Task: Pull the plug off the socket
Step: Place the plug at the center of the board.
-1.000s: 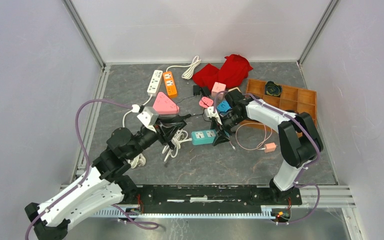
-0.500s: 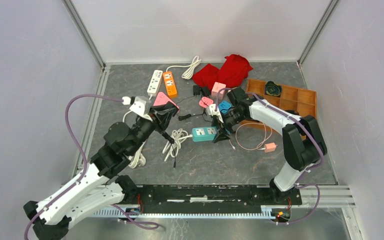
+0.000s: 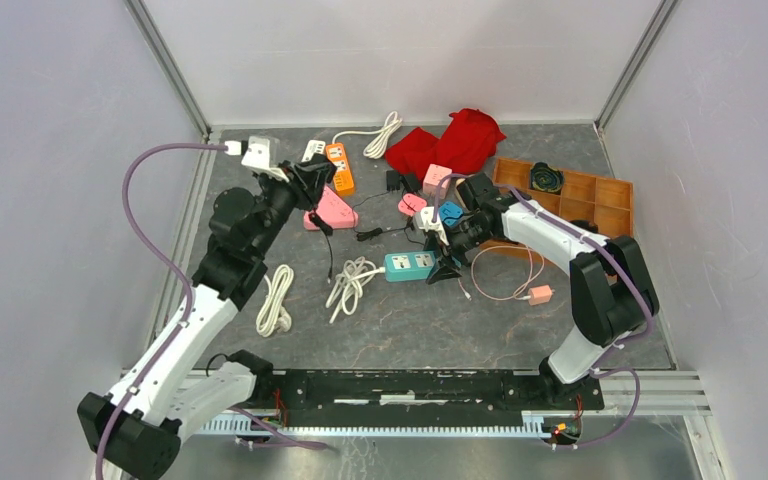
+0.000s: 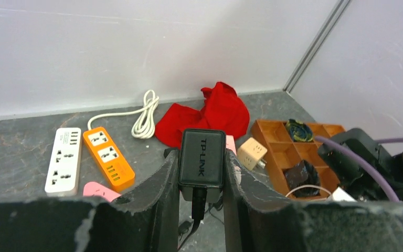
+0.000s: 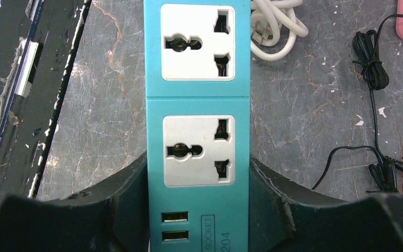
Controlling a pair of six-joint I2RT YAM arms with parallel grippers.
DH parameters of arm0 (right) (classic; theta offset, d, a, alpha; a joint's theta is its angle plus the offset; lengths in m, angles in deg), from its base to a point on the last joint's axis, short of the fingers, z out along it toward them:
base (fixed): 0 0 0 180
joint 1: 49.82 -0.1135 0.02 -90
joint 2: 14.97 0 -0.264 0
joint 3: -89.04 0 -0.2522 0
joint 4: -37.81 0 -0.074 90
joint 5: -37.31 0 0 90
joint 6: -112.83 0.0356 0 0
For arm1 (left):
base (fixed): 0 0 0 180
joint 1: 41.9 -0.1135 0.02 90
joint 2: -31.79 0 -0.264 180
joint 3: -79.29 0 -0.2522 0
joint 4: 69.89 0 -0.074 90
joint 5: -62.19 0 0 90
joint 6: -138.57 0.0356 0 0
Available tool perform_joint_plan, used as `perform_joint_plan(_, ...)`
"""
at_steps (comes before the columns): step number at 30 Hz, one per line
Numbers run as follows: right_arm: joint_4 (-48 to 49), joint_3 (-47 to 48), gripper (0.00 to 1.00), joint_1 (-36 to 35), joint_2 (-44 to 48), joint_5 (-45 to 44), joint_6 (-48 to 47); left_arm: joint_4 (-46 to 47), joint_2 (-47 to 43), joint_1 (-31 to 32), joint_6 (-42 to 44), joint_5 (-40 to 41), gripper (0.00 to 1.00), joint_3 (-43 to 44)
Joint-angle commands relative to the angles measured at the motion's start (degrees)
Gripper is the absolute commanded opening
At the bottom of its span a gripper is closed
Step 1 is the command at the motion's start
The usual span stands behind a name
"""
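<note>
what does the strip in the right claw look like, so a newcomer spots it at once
Find the wooden tray on the right. Just left of it, mid-table, the right claw grips a strip. It is the only teal one, with two white sockets; the orange strip and white strip lie farther back.

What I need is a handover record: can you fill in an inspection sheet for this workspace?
Surface: grey marbled table.
Job's things: black adapter is unplugged and lifted; teal power strip is held above the table, both sockets empty.
Clutter: red cloth, wooden tray, orange strip and white strip towards the back.
Grippers: left tool shut on the black adapter; right tool clamps the teal power strip's sides.
Cables: black lead hangs from the adapter; white cord coils lie loose.
Surroundings: white walls; nothing else seen.
</note>
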Motion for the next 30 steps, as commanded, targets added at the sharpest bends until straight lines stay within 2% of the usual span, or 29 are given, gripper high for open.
perform_joint_plan(1,0.69,0.20,0.00,0.30,2.39,0.85,-0.27,7.21,2.39,-2.77,-6.41,-6.64,0.02,3.87)
perform_joint_plan(15,0.89,0.03,0.00,0.57,3.64,0.59,-0.55,11.06,13.16,-6.47,-7.88,-8.09,0.02,8.13)
perform_joint_plan(23,0.83,0.05,0.00,0.85,3.92,0.67,-0.89,13.60,18.82,-8.00,-10.30,-11.70,0.08,10.20)
perform_joint_plan(30,0.34,0.18,0.00,0.94,4.00,0.64,-1.42,17.20,24.74,-8.86,-12.94,-14.18,0.09,12.03)
